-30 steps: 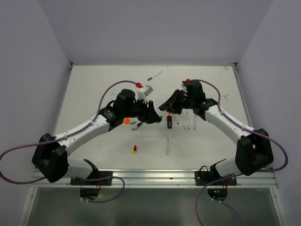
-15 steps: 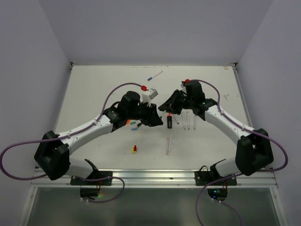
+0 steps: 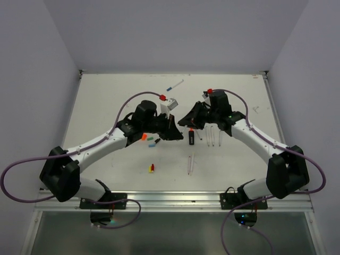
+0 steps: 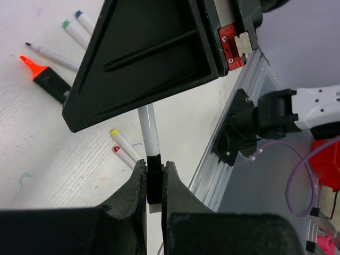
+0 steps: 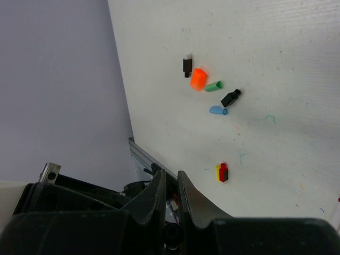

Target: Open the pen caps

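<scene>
My left gripper (image 3: 173,133) (image 4: 154,166) is shut on the black cap (image 4: 154,183) of a thin white pen (image 4: 148,127). The pen's barrel runs up into my right gripper (image 3: 183,121) (image 5: 170,178), which is closed on its other end, tip to tip with the left one above the table middle. Loose caps lie on the table: orange (image 5: 198,79) (image 3: 143,136), green (image 5: 214,86), blue (image 5: 218,110), two black ones (image 5: 230,98) (image 5: 187,65), and a yellow and red pair (image 5: 221,172) (image 3: 151,168).
The black highlighter (image 3: 191,137) (image 4: 48,79) with its orange tip bare lies just right of the grippers. Uncapped thin pens (image 3: 212,137) lie beside it, two more lie nearer the front, and one (image 3: 174,85) near the back edge. A metal rail (image 3: 175,199) runs along the front.
My left arm has shifted a little to the right, bringing its gripper closer against the right gripper. The right arm has barely moved.
</scene>
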`<state>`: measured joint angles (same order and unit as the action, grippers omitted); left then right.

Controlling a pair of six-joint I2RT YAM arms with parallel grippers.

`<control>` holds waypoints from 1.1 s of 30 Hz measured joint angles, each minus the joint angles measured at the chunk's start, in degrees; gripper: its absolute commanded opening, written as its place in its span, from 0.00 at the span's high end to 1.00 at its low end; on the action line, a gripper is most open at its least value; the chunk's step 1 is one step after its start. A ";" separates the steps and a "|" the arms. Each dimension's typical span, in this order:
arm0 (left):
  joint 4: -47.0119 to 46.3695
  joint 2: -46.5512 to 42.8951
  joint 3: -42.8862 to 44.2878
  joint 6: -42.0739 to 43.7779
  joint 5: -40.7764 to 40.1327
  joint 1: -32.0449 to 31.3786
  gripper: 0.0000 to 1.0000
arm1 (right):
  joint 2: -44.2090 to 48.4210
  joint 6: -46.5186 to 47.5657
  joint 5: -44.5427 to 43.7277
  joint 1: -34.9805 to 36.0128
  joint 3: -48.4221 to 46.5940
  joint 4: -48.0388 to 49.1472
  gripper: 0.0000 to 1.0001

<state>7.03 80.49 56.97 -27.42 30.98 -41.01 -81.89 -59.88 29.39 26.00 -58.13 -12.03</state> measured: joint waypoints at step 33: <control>-19.06 -26.23 -22.93 -11.91 6.71 -0.92 1.00 | 7.08 6.47 2.82 -3.98 -3.34 11.10 1.00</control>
<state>-12.03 54.26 34.04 -39.33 37.69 -41.93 -74.81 -53.41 32.21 22.02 -61.47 -0.93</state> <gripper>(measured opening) 0.076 0.135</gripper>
